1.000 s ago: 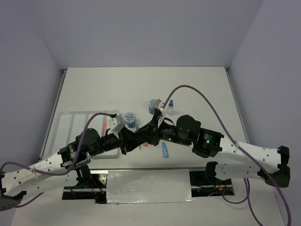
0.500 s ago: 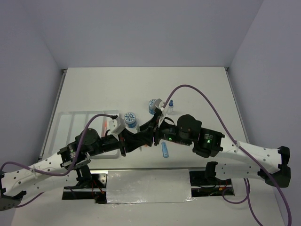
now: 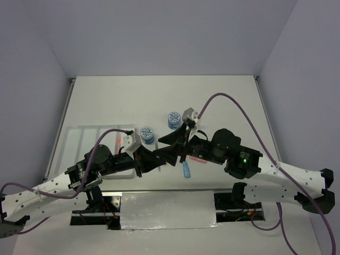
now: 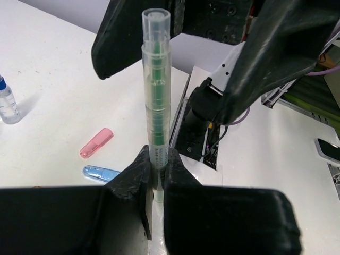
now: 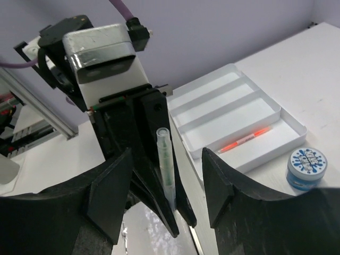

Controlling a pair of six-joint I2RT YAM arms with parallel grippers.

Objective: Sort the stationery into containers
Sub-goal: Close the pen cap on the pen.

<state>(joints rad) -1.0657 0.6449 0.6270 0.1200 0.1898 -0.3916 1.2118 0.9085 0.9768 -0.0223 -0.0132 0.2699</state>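
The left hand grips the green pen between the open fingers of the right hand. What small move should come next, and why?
Probably the right hand should back away. It is open, its fingers on either side of the green pen, while the left hand is clamped on the pen's lower end, and the white tray lies on the left arm's side.

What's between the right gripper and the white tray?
The left gripper, shut on the green pen, sits between the right gripper and the white tray; the right wrist view shows it.
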